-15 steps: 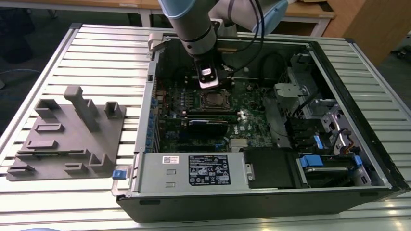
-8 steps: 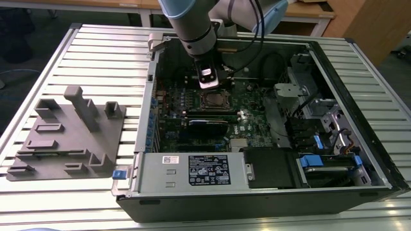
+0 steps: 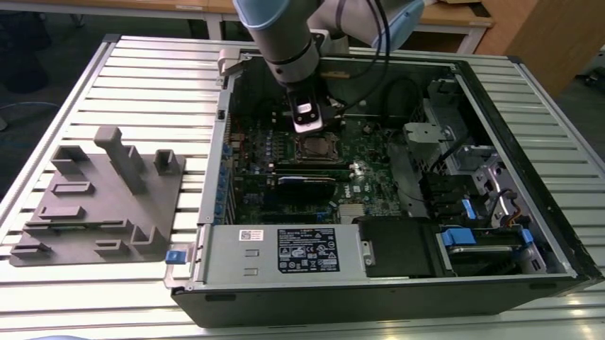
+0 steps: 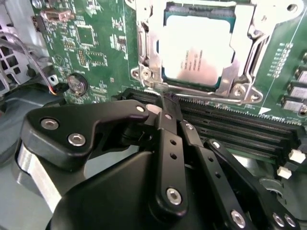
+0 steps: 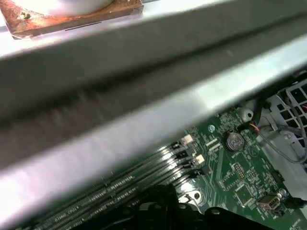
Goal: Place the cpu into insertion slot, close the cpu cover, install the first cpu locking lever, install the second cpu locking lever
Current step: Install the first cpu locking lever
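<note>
In the second wrist view the cpu (image 4: 199, 52) lies flat in its socket, silver-grey top up, with the cpu cover (image 4: 254, 24) down around it as a silvery frame. A thin metal locking lever (image 4: 211, 99) runs along the socket edge nearest my gripper. My gripper (image 4: 168, 103) is shut, its black fingertips together and touching the end of that lever. From the exterior view the gripper (image 3: 307, 126) hangs at a slant over the insertion slot (image 3: 312, 149) on the green board inside the open computer case.
Black memory slots (image 4: 230, 124) run just beside the socket, and a coin cell (image 4: 76, 84) sits on the board. The case walls, black cables (image 3: 397, 92), a labelled silver-grey box (image 3: 283, 251) and drive bays (image 3: 472, 237) ring the board. A grey fixture (image 3: 95, 198) lies outside at the exterior view's left.
</note>
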Controlling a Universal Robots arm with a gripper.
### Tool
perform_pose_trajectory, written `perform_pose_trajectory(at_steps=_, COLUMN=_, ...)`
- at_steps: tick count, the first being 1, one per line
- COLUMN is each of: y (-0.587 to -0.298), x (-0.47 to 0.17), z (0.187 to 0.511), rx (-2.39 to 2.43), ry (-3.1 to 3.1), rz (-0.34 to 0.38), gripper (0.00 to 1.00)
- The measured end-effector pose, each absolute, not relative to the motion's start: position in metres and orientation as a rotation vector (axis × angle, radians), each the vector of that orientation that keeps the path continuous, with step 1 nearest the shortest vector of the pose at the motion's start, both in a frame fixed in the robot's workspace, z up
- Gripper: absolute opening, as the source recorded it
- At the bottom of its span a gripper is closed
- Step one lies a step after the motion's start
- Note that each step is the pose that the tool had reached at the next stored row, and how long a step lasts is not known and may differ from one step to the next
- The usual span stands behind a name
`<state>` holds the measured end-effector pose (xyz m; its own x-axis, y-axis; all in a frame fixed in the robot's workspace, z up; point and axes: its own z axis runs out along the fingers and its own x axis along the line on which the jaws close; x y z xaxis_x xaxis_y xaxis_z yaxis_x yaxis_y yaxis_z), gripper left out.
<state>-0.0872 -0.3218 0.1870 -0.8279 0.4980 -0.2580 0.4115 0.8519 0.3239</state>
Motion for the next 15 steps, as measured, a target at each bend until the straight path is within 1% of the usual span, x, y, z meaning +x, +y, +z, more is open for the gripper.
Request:
perform_pose_trajectory(at_steps=10, y=-0.3251, x=-0.0862, z=0.1870, rx=0.683, ry=2.694, rz=0.369, gripper=0.11)
perform_pose_trajectory(at_steps=15, y=-0.3250, x=-0.0861, z=0.1949, rx=0.683, ry=2.693, rz=0.371, gripper=0.11)
